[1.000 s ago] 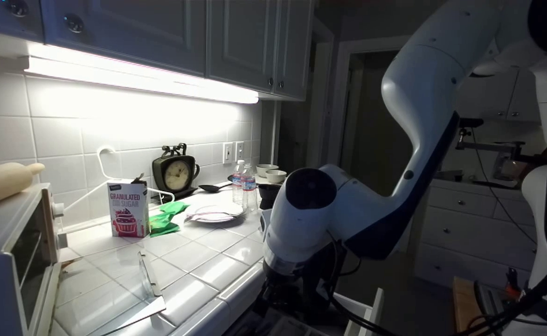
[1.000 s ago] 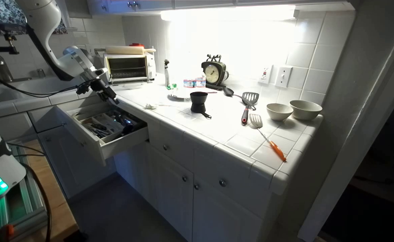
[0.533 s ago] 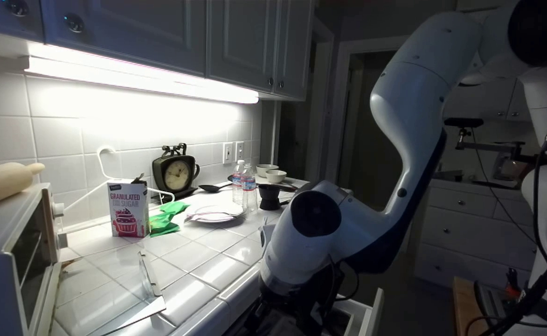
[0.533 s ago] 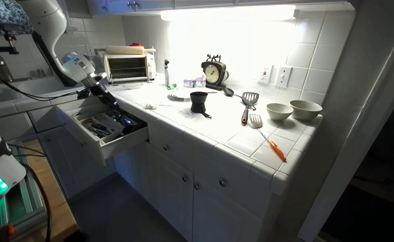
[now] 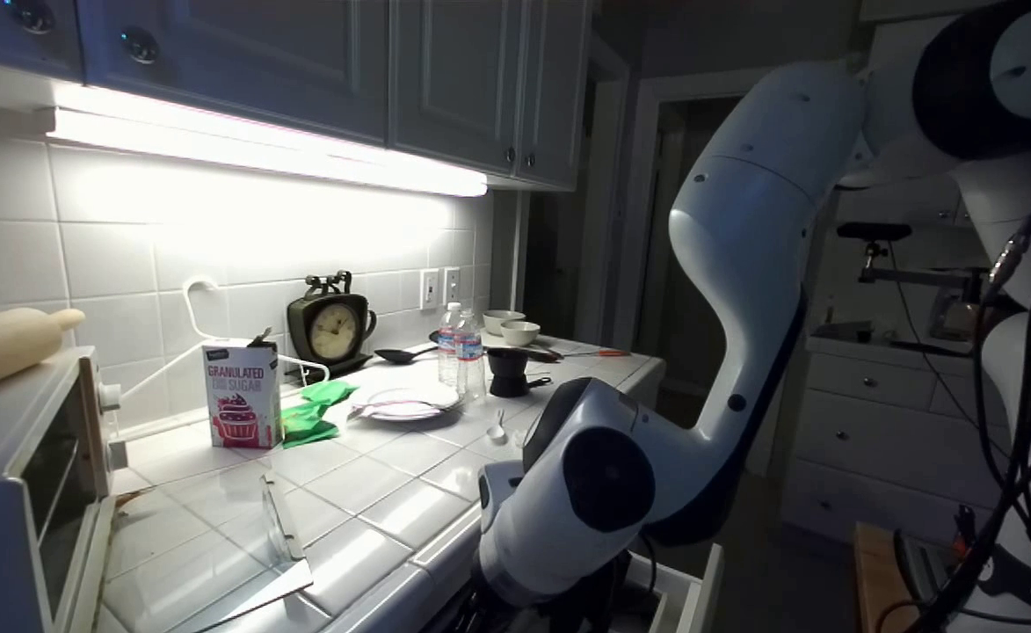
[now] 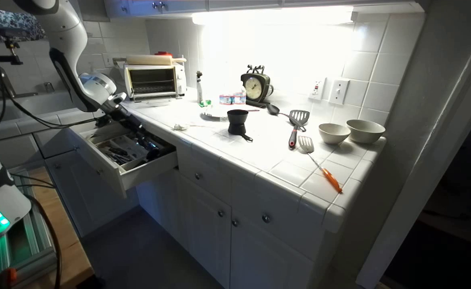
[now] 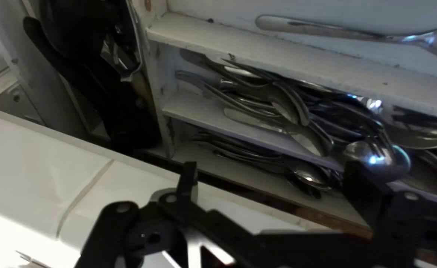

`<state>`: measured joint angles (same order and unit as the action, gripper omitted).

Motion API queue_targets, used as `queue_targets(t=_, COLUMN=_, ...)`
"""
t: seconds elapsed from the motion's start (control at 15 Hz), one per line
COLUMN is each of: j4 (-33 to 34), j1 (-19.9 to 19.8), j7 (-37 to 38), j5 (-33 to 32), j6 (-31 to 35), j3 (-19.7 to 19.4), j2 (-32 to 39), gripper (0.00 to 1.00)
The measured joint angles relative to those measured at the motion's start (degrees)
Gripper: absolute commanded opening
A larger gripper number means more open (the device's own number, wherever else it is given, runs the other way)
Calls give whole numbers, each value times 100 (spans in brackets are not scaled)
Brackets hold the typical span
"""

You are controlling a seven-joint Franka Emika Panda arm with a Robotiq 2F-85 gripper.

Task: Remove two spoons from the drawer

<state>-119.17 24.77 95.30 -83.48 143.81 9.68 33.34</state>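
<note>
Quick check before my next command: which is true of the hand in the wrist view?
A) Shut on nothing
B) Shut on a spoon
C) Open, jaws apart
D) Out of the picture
C: the hand has its jaws wide apart in the wrist view, and cutlery lying in the drawer shows through the gap.

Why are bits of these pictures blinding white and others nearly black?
In both exterior views, the tube light under the cabinets washes out the tiled wall; in an exterior view, the floor and the inside of the drawer look dim; in the wrist view, the counter glares white at lower left, the cutlery carries bright glints, and the tool is almost black.
</note>
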Motion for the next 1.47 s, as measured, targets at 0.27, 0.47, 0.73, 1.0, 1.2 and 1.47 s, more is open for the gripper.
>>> queue_targets(t=0.27, j4=193, j1=0, j7=36, j5=-394, j6=-73, j3=93, j2=299, gripper=100)
queue_targets(t=0.47, j4=323, j1=0, j7=36, j5=-587, j6=-172, j3=158, j2=503, gripper=95)
queue_targets(t=0.73, j4=456, j1=0, j7=36, j5=-780, j6=-352, j3=232, j2=720, gripper=77)
queue_targets(t=1.0, j4=567, j1=0, j7=36, j5=-807, j6=-521, j3=292, j2=865, gripper=87)
queue_targets(t=1.2, j4=593, j1=0, j7=36, j5=-810, j6=-621, j3=318, j2=900, gripper=100)
queue_targets(t=1.47, j4=622, j1=0, j7=35, j5=-810, j6=-758, j3=330, j2=965, gripper=100)
